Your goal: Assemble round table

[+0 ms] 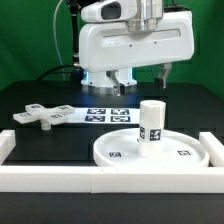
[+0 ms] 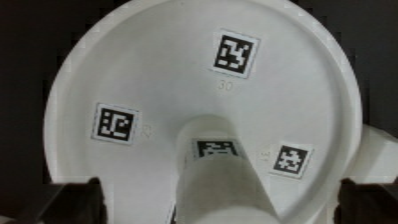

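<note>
The large rimmed round disc (image 1: 120, 150) lies flat near the front rail. The short cylindrical leg (image 1: 151, 125) stands upright in its middle, with a tag on its side. The flat cross-shaped base (image 1: 40, 115) lies on the black table at the exterior view's left. My gripper (image 1: 142, 80) hangs above the leg, open and empty. In the wrist view the disc (image 2: 178, 90) fills the picture and the leg (image 2: 222, 185) rises between my two dark fingertips (image 2: 71, 200), which stand wide apart and clear of it. The gripper (image 2: 222, 208) holds nothing.
The marker board (image 1: 100, 113) lies on the table behind the disc. Long white border rails (image 1: 100, 182) run along the front and at both sides. The robot's white body stands behind.
</note>
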`<state>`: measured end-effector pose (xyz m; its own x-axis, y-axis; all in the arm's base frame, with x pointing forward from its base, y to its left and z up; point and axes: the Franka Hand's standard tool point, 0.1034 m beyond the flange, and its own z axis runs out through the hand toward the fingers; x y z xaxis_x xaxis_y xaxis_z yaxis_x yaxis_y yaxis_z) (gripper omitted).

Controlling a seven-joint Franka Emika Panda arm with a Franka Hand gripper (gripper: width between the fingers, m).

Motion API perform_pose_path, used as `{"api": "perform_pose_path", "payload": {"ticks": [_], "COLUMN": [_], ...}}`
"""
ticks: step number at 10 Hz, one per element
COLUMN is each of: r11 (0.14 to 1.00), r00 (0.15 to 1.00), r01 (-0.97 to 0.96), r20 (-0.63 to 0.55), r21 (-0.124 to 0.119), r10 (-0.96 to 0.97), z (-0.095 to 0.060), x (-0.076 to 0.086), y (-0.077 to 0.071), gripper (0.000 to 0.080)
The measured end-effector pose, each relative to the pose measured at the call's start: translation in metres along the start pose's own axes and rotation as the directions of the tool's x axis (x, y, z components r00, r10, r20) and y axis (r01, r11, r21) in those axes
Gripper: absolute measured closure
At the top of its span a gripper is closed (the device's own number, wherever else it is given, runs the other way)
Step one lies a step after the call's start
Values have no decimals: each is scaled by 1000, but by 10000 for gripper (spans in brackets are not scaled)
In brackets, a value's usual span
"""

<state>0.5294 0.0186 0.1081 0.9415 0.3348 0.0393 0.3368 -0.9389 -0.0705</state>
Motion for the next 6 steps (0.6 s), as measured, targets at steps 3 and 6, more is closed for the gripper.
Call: {"api": "perform_pose_path", "payload": {"ticks": [3,6], "r11": [1000,1000], "r00": [1000,1000], "r01": [-18,-21], "r20": [11,20], "r21": [-13,-10], "r10": [18,21], "z": [-6,-4], "x": [-40,-51], "y": [57,65], "gripper": [150,150]}}
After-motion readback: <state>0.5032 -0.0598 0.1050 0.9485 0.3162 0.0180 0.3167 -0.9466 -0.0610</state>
